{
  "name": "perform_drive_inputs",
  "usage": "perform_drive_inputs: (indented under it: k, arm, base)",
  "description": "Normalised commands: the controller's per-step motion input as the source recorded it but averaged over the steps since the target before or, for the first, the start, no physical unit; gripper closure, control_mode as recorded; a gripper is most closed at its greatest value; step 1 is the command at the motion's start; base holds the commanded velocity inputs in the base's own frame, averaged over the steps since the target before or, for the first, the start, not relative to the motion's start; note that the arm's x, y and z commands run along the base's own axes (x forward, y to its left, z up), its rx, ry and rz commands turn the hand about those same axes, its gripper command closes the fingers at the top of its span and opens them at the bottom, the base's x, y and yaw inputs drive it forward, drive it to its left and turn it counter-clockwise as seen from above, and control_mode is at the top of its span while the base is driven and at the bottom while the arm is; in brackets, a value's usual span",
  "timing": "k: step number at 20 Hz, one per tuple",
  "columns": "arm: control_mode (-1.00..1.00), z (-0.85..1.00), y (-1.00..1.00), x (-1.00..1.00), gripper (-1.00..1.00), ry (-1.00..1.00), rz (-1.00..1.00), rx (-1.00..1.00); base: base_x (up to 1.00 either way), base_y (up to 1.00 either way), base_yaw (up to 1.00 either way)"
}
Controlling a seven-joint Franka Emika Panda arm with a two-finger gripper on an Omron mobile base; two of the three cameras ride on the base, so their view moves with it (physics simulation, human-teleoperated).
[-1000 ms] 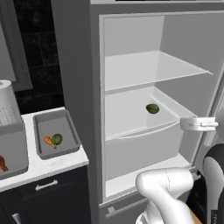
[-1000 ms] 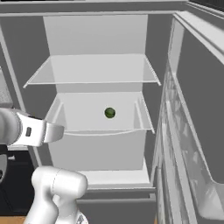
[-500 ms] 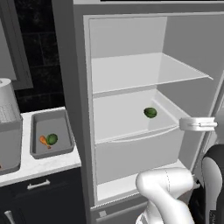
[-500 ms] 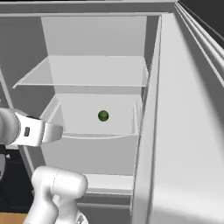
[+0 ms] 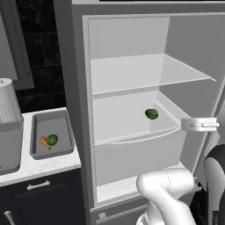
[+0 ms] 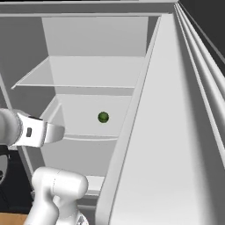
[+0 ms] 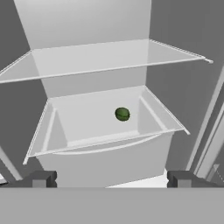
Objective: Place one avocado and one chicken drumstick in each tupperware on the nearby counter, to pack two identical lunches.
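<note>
With our hand hanging just outside the open fridge, here is what we have, nearest first.
Gripper (image 7: 109, 179): we see the two dark fingertips (image 7: 41, 178) set wide apart at the bottom of the hand view, with nothing between them.
Arm: our white forearm (image 6: 30, 131) reaches in from the left of the right base view, level with the drawer front and short of the fridge interior.
Fridge (image 5: 79, 88): door (image 6: 176, 145) swung open, standing edge-on along the right of the right base view.
Drawer (image 7: 105, 148): a clear bin under the glass shelf (image 7: 100, 59), straight ahead of our fingers.
Avocado (image 7: 122, 114): small, round and green, lying alone on the bin floor toward its back right, apart from the walls; we pick it up in the left base view (image 5: 151, 114) and the right base view (image 6: 103, 117) too.
Counter (image 5: 44, 163): white stone to the left of the fridge, over a dark cabinet front with a silver handle (image 5: 38, 186).
Tray (image 5: 66, 149): a shallow grey one on the counter, just beside the fridge wall.
Tray contents: a second avocado (image 5: 52, 139) and an orange drumstick (image 5: 44, 142), side by side and touching.
Far left: a grey box (image 5: 9, 140) on the counter, what it holds too cropped for us to tell.
</note>
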Motion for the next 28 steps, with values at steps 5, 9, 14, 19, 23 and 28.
perform_drive_inputs:
  k: [5, 9, 14, 19, 23, 28]
  arm:
    - [-1.00, -0.06, 0.00, 0.70, -1.00, 0.12, 0.00, 0.00]
    - [-1.00, -0.32, -0.01, 0.87, -1.00, 0.11, 0.03, -0.01]
    - [-1.00, -0.58, 0.00, 0.47, -1.00, 0.02, 0.10, -0.04]
    - [-1.00, -0.50, -0.01, 0.50, -1.00, 0.11, 0.07, -0.01]
    - [-1.00, -0.21, -0.17, 0.47, -1.00, 0.11, 0.01, 0.00]
    - [-1.00, -0.05, -0.37, 0.47, -1.00, 0.05, 0.00, 0.00]
  base:
    - [0.00, 0.00, 0.00]
    - [0.00, 0.00, 0.00]
    - [0.00, 0.00, 0.00]
    - [0.00, 0.00, 0.00]
    - [0.00, 0.00, 0.00]
    - [0.00, 0.00, 0.00]
